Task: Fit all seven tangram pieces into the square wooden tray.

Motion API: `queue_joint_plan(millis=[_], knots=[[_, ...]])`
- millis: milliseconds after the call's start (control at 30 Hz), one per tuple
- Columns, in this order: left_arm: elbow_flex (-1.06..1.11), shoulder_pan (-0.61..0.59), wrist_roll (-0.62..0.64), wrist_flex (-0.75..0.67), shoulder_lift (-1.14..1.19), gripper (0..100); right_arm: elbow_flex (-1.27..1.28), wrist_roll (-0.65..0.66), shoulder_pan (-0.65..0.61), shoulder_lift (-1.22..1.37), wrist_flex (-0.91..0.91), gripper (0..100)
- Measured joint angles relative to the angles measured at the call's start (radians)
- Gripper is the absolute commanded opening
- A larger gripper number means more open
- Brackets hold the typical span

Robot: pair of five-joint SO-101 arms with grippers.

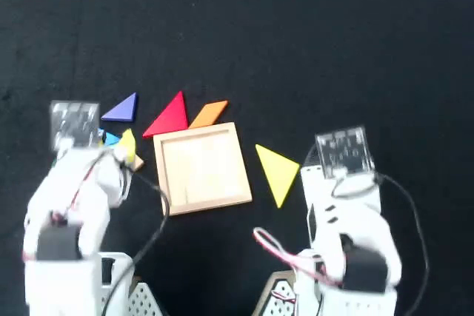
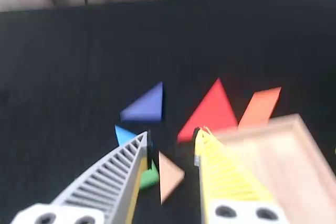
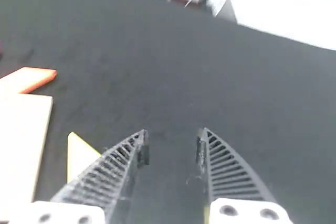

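Black matte cloth covers the table (image 1: 311,49). The left claw (image 2: 171,137) has one finger of grey ribbed plastic and one of yellow. It stands open with nothing between them. The right claw (image 3: 172,135) has two black ribbed lattice fingers, and it too gapes empty over bare cloth.

The square wooden tray (image 1: 201,166), pale-grained with a raised rim, lies between the two claws and holds no pieces. The flat, smooth-faced tangram pieces lie outside it:

- **Beyond the left claw's yellow finger:** the red triangle (image 1: 169,116) and orange parallelogram (image 1: 208,113), both just beside the tray's far rim.
- **Beyond the left claw's grey finger:** the violet-blue triangle (image 1: 121,109).
- **Beside the right claw:** the yellow triangle (image 1: 278,169), near the tray but apart from it.

The high view gives the overall layout. The left wrist view resolves the small pieces under that arm: a light-blue triangle (image 2: 125,135) at the grey fingertip, a green piece (image 2: 149,178) partly covered by that finger, and a tan piece (image 2: 169,177) beneath the gap. In the right wrist view, one black finger partly hides the yellow triangle.
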Motion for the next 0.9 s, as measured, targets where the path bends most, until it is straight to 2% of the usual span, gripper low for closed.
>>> queue_joint_plan(millis=[133, 267, 367, 533, 633, 900], knots=[[-0.077, 0.003, 0.028, 0.002, 0.325, 32, -0.068, -0.003, -0.012, 0.304, -0.075, 17.2], [-0.103, -0.029, 0.055, 0.017, 0.457, 32, -0.216, -0.035, -0.037, 0.623, -0.077, 25.7], [-0.1, -0.086, 0.074, -0.054, 0.466, 31, -0.365, -0.08, -0.086, 0.875, -0.025, 34.2], [-0.009, -0.13, 0.16, -0.15, 0.474, 31, -0.568, -0.069, -0.235, 1.249, 0.084, 36.1], [0.006, -0.137, 0.175, -0.166, 0.474, 31, -0.583, 0.0, -0.301, 1.373, 0.109, 36.1], [0.066, -0.137, 0.203, -0.25, 0.473, 31, -0.514, 0.031, -0.315, 1.418, 0.008, 36.4]])
